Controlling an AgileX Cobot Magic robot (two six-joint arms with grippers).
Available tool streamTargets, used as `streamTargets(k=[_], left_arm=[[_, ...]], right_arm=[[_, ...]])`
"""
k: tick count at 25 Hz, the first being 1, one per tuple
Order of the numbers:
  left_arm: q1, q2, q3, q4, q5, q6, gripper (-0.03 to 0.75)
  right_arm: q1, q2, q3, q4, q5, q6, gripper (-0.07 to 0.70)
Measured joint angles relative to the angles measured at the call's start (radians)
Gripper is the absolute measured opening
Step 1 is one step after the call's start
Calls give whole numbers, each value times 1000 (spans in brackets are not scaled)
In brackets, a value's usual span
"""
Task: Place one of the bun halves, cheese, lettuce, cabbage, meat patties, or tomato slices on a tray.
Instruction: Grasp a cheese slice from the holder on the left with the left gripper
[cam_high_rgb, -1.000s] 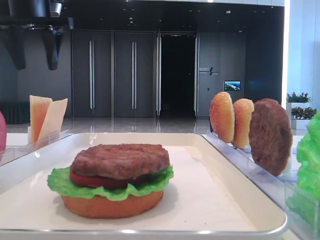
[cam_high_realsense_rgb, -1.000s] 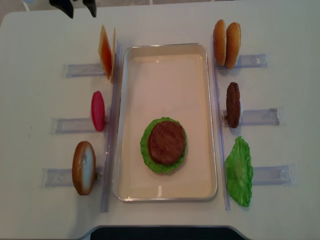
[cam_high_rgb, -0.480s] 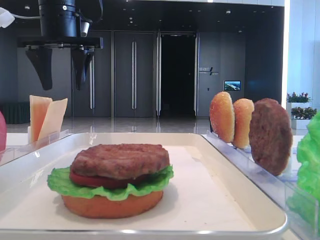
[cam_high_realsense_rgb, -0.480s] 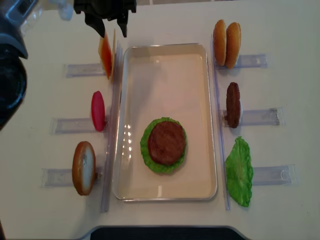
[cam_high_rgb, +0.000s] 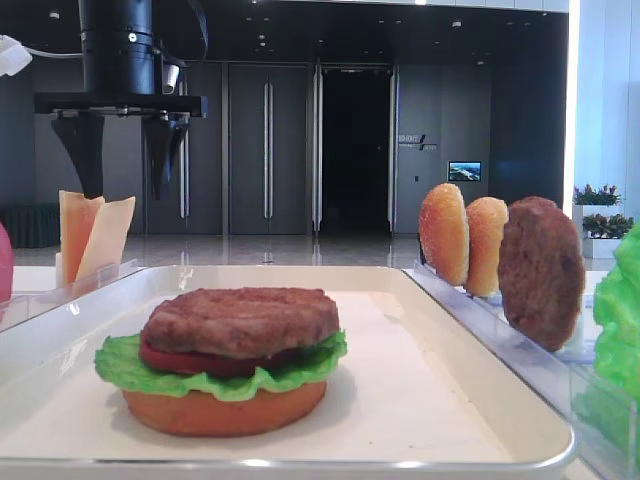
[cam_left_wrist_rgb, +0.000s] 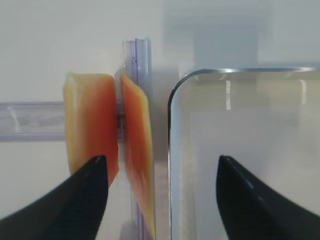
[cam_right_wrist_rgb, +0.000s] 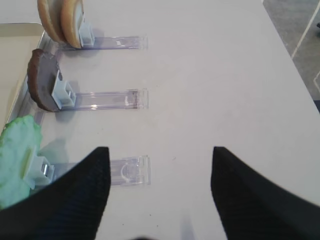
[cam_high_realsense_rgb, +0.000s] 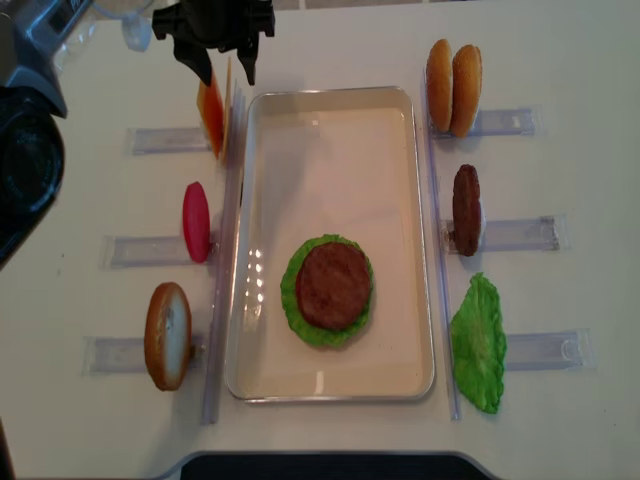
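Two pale yellow-orange cheese slices (cam_left_wrist_rgb: 92, 125) stand on edge in a clear holder left of the white tray (cam_high_realsense_rgb: 330, 93). My left gripper (cam_left_wrist_rgb: 160, 162) hangs open just above them. One finger is over the outer slice, the other over the tray's corner, and the inner slice shows between the fingers. The overhead view shows that gripper (cam_high_realsense_rgb: 220, 70) at the tray's far left corner. On the tray lies a stack: a bun half (cam_high_rgb: 225, 412), lettuce (cam_high_rgb: 130, 365), a tomato slice and a meat patty (cam_high_rgb: 240, 318) on top. My right gripper (cam_right_wrist_rgb: 159, 152) is open over bare table.
Right of the tray, clear holders carry two bun halves (cam_high_realsense_rgb: 452, 85), a patty (cam_high_realsense_rgb: 466, 208) and a lettuce leaf (cam_high_realsense_rgb: 478, 342). Left of it stand a pink-red slice (cam_high_realsense_rgb: 196, 220) and a bun half (cam_high_realsense_rgb: 167, 335). A dark arm body (cam_high_realsense_rgb: 25, 150) fills the left edge.
My left gripper has come in from the far left corner and dropped lower, to a place over the cheese slices. Its jaws stay open. The food has not moved.
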Motion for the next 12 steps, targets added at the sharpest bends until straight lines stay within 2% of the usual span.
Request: streamTargets(k=[12], left_arm=[[0, 59, 0, 0, -3, -1, 516]], right_arm=[[0, 0, 0, 0, 0, 0, 449]])
